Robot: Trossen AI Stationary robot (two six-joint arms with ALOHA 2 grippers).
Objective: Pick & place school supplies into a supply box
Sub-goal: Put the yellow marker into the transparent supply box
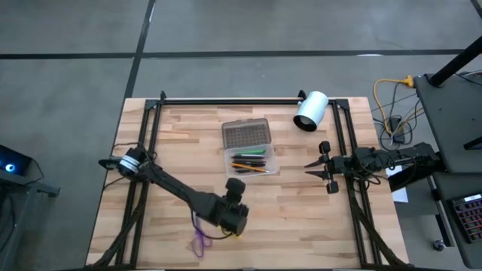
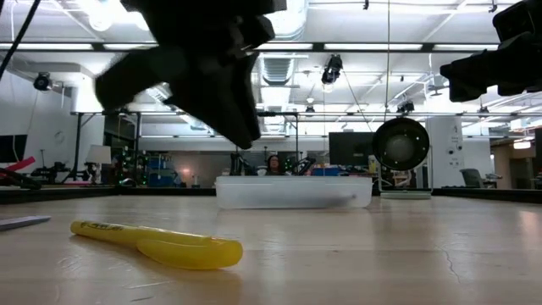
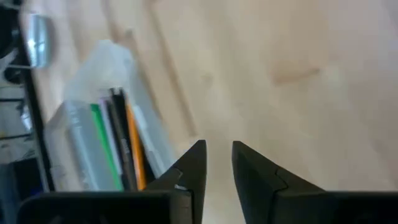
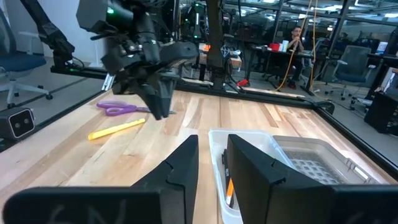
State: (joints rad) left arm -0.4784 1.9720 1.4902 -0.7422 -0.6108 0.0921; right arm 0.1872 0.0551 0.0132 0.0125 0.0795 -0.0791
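The box (image 1: 250, 159) lies mid-table with green, black and orange pens (image 1: 251, 162) inside, its grey lid (image 1: 246, 134) on the far side. The left pincer (image 3: 217, 163) hangs just short of the box, its fingers slightly parted with nothing between them. On its near side lie a yellow marker (image 2: 157, 241) and purple scissors (image 1: 199, 239). The right pincer (image 1: 310, 168) waits beside the box, narrowly open and empty. A white cylinder (image 1: 309, 111) sits beyond it.

Grey floor (image 1: 68, 30) surrounds the wooden bench (image 1: 301, 218). Beyond it, bright ceiling lights (image 2: 102, 13), desks (image 4: 292, 59), office chairs (image 4: 18, 68), and a seated person (image 4: 296, 38).
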